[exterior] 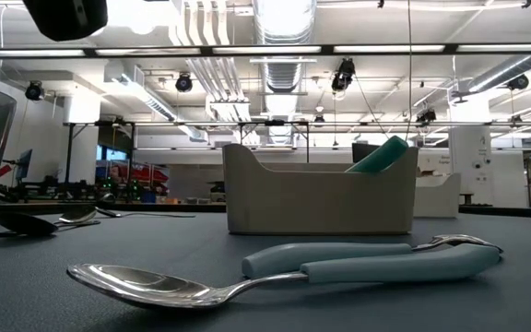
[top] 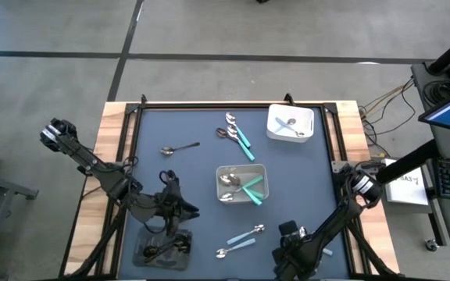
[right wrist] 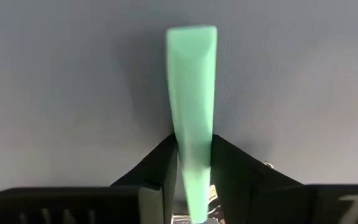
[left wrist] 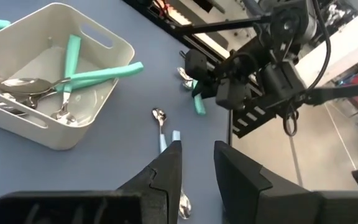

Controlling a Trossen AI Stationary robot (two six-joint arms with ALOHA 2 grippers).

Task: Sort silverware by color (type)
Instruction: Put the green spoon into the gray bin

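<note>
A teal-handled utensil (right wrist: 191,112) with a smooth, flat-ended handle is pinched between the fingers of the right gripper (right wrist: 191,180) at the table's near edge (its metal head is barely visible). The grey tray (top: 242,185) mid-table holds teal-handled spoons, the white tray (top: 291,123) pale-blue-handled silverware, the dark tray (top: 162,248) black pieces. Two pale-blue spoons (top: 241,236) lie loose beside it, and the left gripper (left wrist: 197,168) hovers empty, slightly parted.
</note>
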